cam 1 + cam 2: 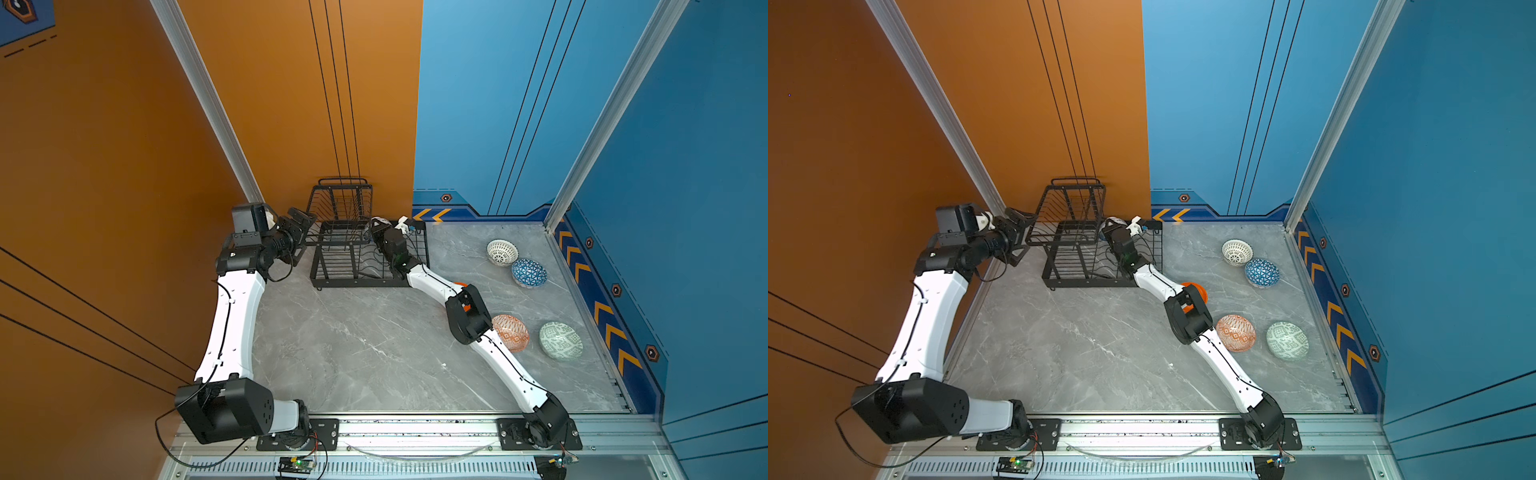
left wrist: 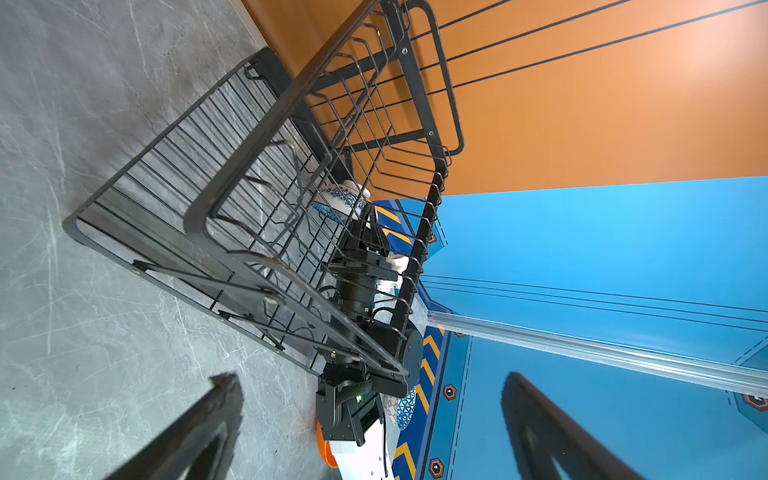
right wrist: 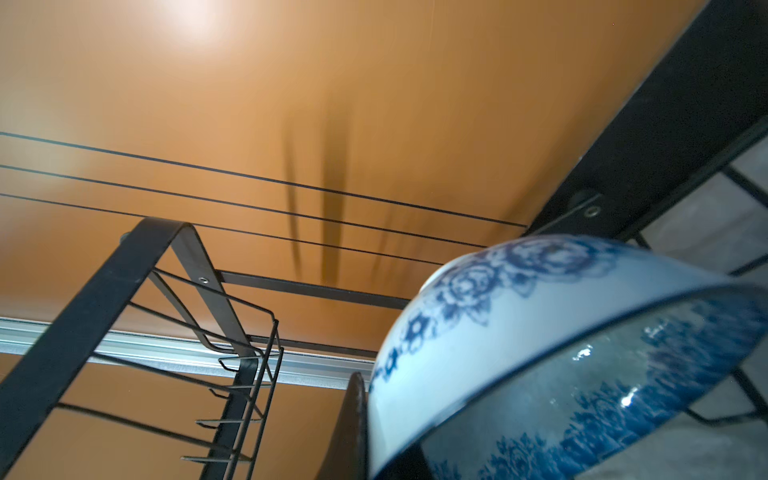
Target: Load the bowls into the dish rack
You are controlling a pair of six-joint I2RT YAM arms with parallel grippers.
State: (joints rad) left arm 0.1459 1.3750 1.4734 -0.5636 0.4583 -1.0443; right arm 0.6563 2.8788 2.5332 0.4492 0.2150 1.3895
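Observation:
The black wire dish rack [image 1: 332, 266] [image 1: 1067, 270] [image 2: 232, 199] stands against the orange wall. My right gripper [image 1: 377, 227] [image 1: 1109, 227] [image 3: 382, 440] reaches into its lower tray, shut on the rim of the blue-white floral bowl [image 2: 343, 199] [image 3: 540, 332], which is tilted on edge. My left gripper [image 1: 305, 237] [image 1: 1023, 237] [image 2: 370, 378] hovers open by the rack's left end, holding nothing. On the table at the right lie the white lattice bowl [image 1: 502, 252], blue triangle bowl [image 1: 529, 273], orange-white bowl [image 1: 512, 332] and pale green bowl [image 1: 560, 340]. The plain orange bowl [image 1: 1196, 291] shows partly behind my right arm.
The orange wall [image 1: 291, 124] is directly behind the rack, and the blue wall [image 1: 623, 291] borders the table on the right. Aluminium posts [image 1: 602, 124] rise at the back corners. A metal rail [image 1: 415, 428] runs along the table's front edge.

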